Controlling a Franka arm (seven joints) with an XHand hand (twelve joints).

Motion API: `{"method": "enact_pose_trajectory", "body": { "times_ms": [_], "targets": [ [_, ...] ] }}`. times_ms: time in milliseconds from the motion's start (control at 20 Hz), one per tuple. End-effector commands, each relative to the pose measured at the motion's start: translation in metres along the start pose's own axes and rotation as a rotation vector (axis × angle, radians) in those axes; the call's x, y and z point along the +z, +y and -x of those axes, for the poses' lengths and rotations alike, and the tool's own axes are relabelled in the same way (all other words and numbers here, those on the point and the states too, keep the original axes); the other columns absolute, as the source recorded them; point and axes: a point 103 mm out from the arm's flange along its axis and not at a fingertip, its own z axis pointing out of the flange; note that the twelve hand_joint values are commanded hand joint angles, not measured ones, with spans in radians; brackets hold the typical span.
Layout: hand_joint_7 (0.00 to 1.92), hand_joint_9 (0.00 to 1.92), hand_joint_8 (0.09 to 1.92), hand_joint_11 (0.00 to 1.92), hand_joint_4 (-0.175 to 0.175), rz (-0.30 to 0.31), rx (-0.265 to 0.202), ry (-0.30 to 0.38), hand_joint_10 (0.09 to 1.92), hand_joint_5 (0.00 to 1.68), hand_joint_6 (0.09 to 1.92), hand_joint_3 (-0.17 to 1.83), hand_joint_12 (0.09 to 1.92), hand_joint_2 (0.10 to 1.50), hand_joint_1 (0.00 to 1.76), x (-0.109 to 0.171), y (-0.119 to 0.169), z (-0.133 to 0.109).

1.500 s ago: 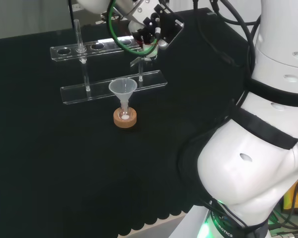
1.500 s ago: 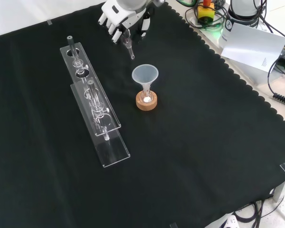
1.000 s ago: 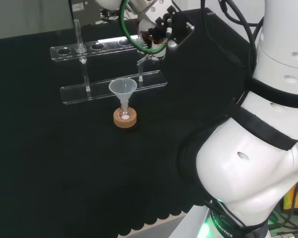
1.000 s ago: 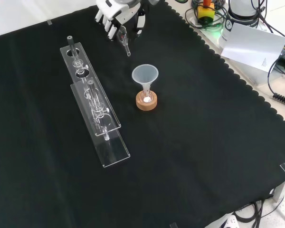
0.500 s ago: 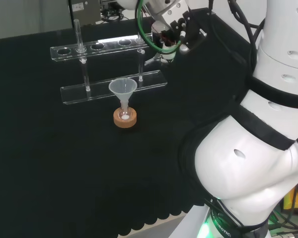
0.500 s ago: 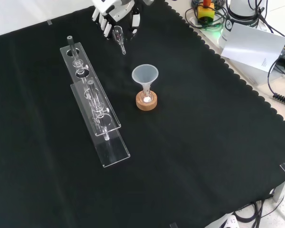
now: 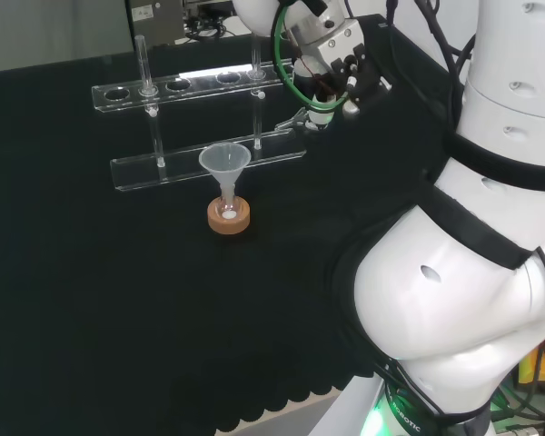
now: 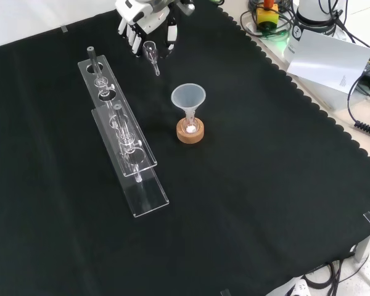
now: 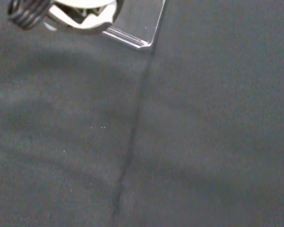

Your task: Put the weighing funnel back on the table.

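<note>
Front view, left to right: rack (image 8: 120, 139) at the left; then hand (image 8: 145, 15) at the top edge, fingers curled round the weighing funnel (image 8: 151, 52); further right, funnel (image 8: 188, 97) upright in its flask on the cork ring (image 8: 190, 132). Not yet set down: hangs well above the cloth (image 8: 265, 185), clear of contact. Leaves lowering and release to do. Points stem downward and toward the funnel, long axis steeply tilted, mouth up among the fingers.
</note>
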Motion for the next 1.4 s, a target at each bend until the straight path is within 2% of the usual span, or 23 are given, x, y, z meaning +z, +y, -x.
{"method": "enact_pose_trajectory", "body": {
  "times_ms": [50, 900, 1400],
  "targets": [
    [0.92, 1.05, 0.78, 0.68, 0.162, 0.020, 0.001, 0.049, 0.51, 1.07, 1.06, 0.73, 1.16, 0.72, 1.07, 0.032, 0.008, 0.000],
    [0.93, 1.05, 0.78, 0.69, 0.155, 0.008, -0.027, 0.153, 0.51, 1.06, 1.06, 0.73, 1.15, 0.72, 1.07, 0.084, 0.038, -0.023],
    [0.93, 1.05, 0.78, 0.70, 0.153, -0.002, -0.038, 0.200, 0.51, 1.06, 1.06, 0.73, 1.14, 0.72, 1.07, 0.103, 0.055, -0.029]
  ]
}}
